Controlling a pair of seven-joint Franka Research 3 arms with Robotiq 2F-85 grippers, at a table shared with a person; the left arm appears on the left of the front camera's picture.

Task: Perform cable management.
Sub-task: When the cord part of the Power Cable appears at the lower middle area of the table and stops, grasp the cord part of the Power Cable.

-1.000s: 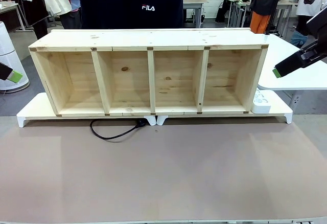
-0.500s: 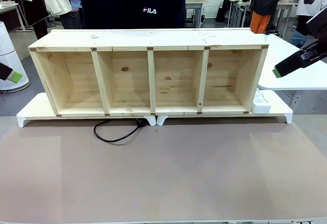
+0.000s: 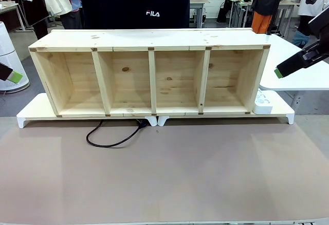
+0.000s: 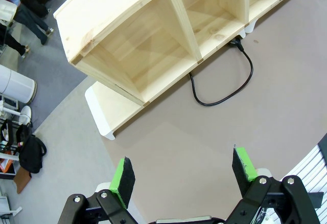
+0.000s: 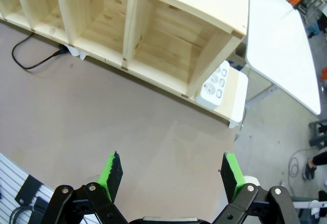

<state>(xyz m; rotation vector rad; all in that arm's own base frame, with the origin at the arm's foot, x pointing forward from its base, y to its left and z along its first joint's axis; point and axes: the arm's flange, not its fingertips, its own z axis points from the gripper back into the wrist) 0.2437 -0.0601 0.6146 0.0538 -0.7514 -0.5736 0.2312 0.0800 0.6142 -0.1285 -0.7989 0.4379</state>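
Observation:
The cable (image 3: 109, 145) is a thin black cord lying in a loop on the brown table mat, in front of the wooden shelf's second compartment from the left. Its thicker plug end (image 3: 141, 125) sits at the shelf's front edge, near the middle. My left gripper (image 3: 12, 74) hovers at the far left, well off the cable. The left wrist view has that gripper (image 4: 183, 169) open and empty, high above the mat, with the cable (image 4: 226, 94) ahead of it. My right gripper (image 3: 286, 69) hangs at the far right; the right wrist view has it (image 5: 171, 172) open and empty, with the cable (image 5: 29, 66) far off.
A long wooden shelf (image 3: 149, 40) with several open compartments stands on white risers (image 3: 36, 113) across the table's far side. A white power strip (image 3: 262, 101) lies at its right end. A person in a dark top (image 3: 133, 4) stands behind the shelf. A white side table (image 3: 298, 76) is at right.
The cable's loop has grown and slid forward and to the left on the mat. The person behind the shelf has shifted slightly. Both grippers have stayed where they were.

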